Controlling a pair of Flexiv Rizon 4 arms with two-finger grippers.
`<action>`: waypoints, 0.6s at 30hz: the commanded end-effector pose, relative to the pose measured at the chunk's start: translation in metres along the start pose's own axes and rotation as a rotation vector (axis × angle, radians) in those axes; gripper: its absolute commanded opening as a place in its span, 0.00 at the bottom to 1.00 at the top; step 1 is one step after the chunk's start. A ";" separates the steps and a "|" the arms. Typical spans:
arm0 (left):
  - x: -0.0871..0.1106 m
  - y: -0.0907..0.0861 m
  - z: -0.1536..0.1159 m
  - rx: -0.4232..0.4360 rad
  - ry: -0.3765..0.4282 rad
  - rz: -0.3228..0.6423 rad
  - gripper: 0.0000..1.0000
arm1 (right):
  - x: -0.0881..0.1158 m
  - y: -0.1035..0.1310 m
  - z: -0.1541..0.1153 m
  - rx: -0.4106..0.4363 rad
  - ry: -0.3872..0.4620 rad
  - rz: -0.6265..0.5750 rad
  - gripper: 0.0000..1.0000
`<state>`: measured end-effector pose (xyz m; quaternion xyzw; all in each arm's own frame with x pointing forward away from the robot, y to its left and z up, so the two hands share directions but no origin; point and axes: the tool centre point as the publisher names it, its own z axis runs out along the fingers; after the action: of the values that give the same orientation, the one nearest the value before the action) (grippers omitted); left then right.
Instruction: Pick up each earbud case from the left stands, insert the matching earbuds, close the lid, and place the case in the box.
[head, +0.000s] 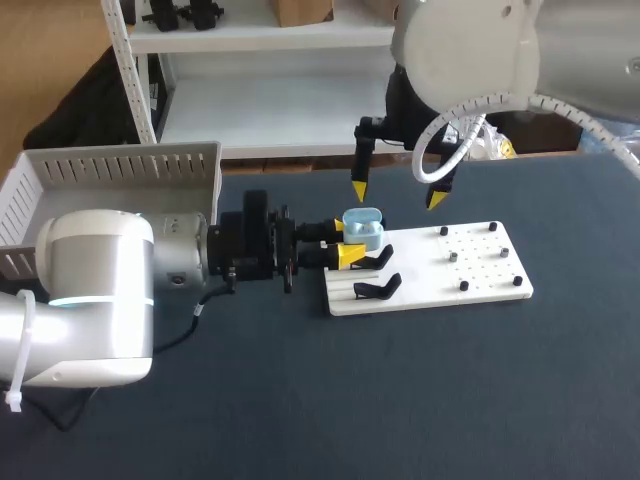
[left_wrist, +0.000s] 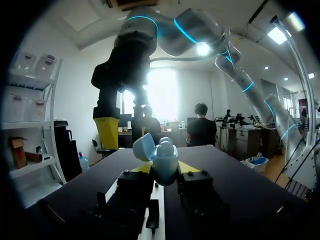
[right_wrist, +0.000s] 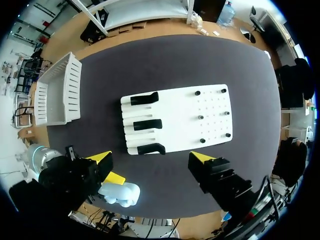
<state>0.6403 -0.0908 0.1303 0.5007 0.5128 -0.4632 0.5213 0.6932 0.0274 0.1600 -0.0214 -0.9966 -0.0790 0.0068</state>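
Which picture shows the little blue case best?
The left wrist view: the blue case sits close up between the left jaws, lid open. The head view shows the case small, from above, near the white board. The right wrist view catches only its pale top.

A board (head: 480, 280) lies on the table (head: 400, 400), right of centre. Stands (head: 378, 290) line the board's left end, and small pegs (head: 453, 256) dot its right half. The box (head: 120, 170) sits at the table's far left, well apart from the board. The left gripper (head: 350, 243) comes in from the left at the board's left end, with the earbud case (head: 362, 228) between its fingers, seemingly raised over the far stand. The right gripper (head: 398, 195) hangs just behind the case, above the board's far edge.
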 end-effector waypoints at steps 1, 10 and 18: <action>0.001 0.000 0.000 -0.004 -0.003 0.002 0.00 | 0.004 -0.003 0.001 0.005 0.019 -0.002 1.00; 0.001 0.000 0.000 -0.004 -0.003 0.002 0.00 | 0.027 -0.011 -0.008 0.011 0.035 -0.006 1.00; 0.001 0.000 0.000 -0.004 -0.003 0.002 0.00 | 0.045 -0.012 -0.010 0.008 0.065 -0.028 1.00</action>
<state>0.6402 -0.0909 0.1303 0.5007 0.5128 -0.4633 0.5212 0.6554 0.0198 0.1681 -0.0040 -0.9963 -0.0728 0.0463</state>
